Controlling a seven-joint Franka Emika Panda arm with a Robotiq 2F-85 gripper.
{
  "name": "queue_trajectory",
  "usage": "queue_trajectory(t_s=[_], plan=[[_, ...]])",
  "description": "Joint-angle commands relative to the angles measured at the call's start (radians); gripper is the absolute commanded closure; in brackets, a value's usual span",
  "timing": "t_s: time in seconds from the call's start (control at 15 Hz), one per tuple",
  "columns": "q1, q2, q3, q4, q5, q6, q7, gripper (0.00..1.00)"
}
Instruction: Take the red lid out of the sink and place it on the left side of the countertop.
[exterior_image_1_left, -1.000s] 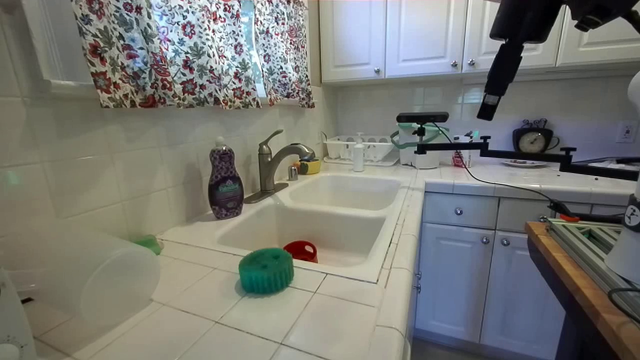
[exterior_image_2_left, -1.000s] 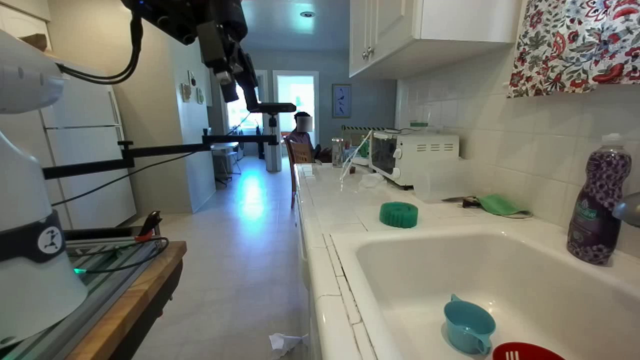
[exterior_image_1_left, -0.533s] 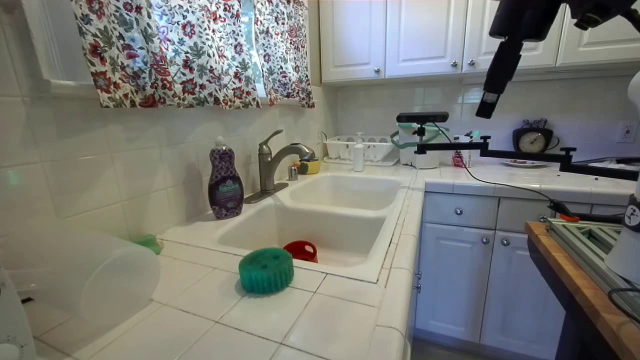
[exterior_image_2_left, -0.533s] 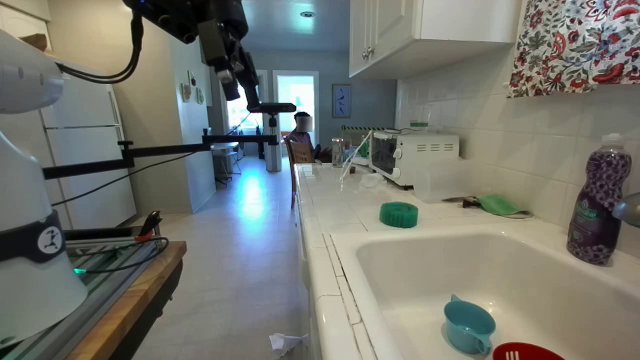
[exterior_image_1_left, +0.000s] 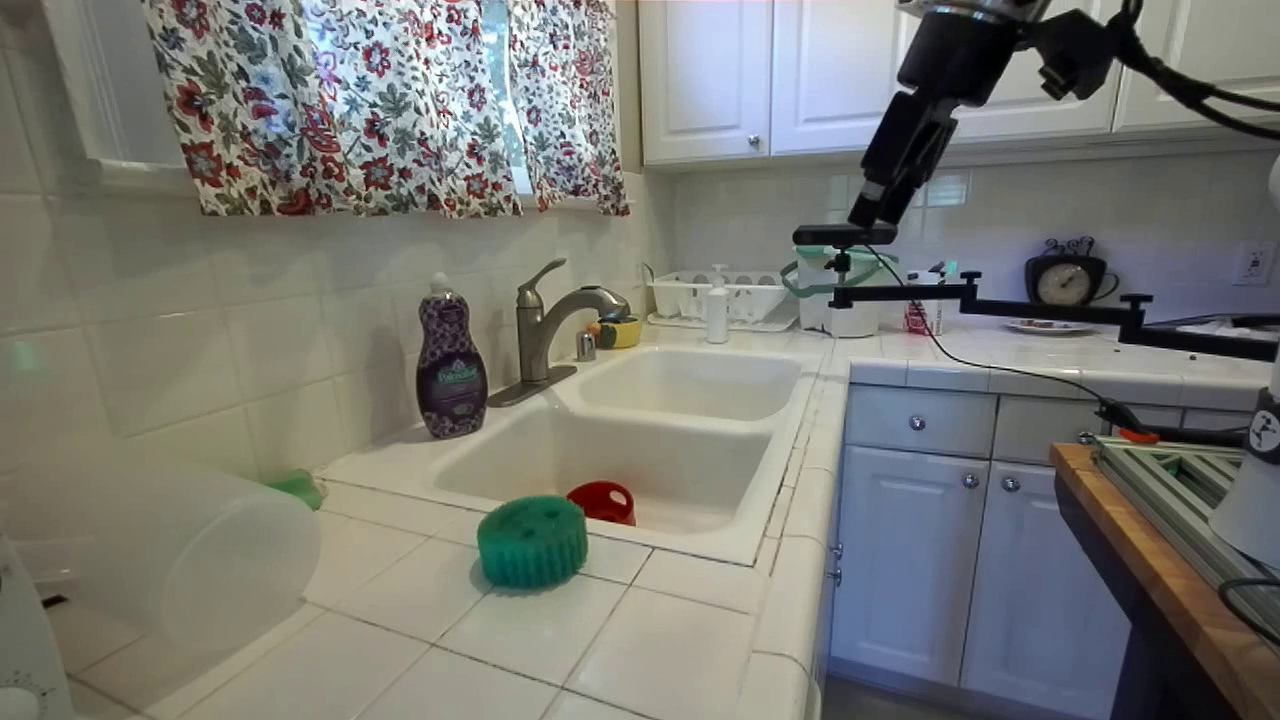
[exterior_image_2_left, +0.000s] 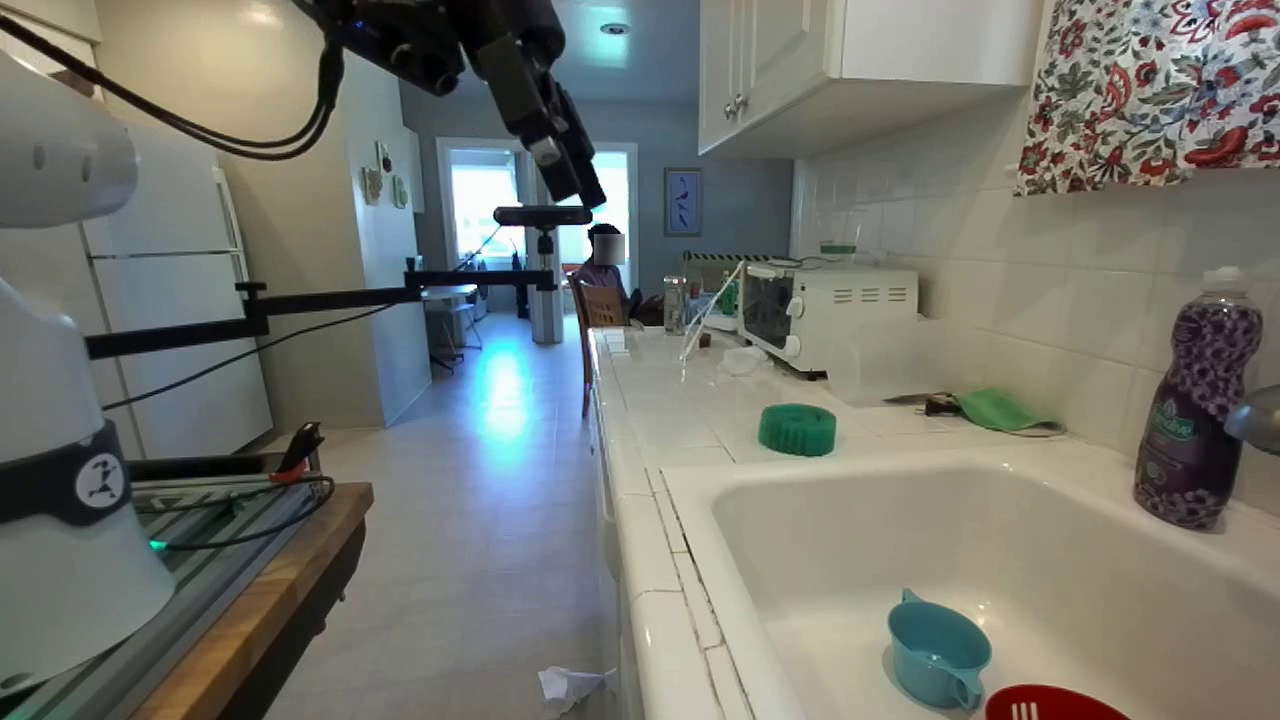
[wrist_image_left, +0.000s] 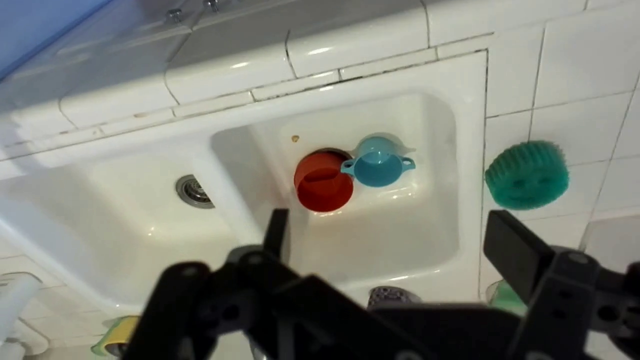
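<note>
The red lid (wrist_image_left: 324, 189) sits in the same half of the sink (wrist_image_left: 469, 150) as a blue two-handled cup (wrist_image_left: 377, 167), just beside it; whether they touch, I cannot tell. A green ridged disc (wrist_image_left: 529, 175) rests on the tiled surface (wrist_image_left: 575, 125) beside the sink. The pincer (wrist_image_left: 392, 229) hangs well above their level, spread wide apart.

1. In an exterior view: just above the countertop (exterior_image_1_left: 690, 640), green disc (exterior_image_1_left: 532, 541) close by; faces along the sink (exterior_image_1_left: 690, 460) toward the dish rack (exterior_image_1_left: 755, 300);
2. In an exterior view: right over the sink, close; faces the opposite way, along the countertop to a small white oven (exterior_image_2_left: 860, 300);
3. Wrist view: from above; steeply down past the gripper (wrist_image_left: 389, 217) onto the sink;
4. Both exterior views share part of the sink, the green disc, the soap bottle (exterior_image_1_left: 452, 365)
</note>
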Motion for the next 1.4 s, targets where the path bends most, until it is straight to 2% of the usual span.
queue_trajectory(t_s=[0.0,0.33,0.6,0.73,0.8,0.93,1.13,1.2,1.33], plan=[[-0.094,0.146,-0.023,0.057,-0.068,0.119,0.001,0.00],[-0.237,0.316,-0.067,0.177,-0.168,0.177,0.021,0.00],[-0.217,0.474,-0.163,0.338,-0.137,0.131,-0.029,0.00],[-0.212,0.555,-0.185,0.427,-0.150,0.091,-0.011,0.00],[-0.202,0.484,-0.198,0.348,-0.161,0.141,0.001,0.00],[-0.186,0.546,-0.217,0.407,-0.159,0.119,-0.001,0.00],[-0.178,0.558,-0.219,0.419,-0.158,0.109,-0.001,0.00],[-0.190,0.583,-0.216,0.425,-0.194,0.123,0.030,0.00],[-0.170,0.645,-0.248,0.452,-0.169,0.161,-0.011,0.00]])
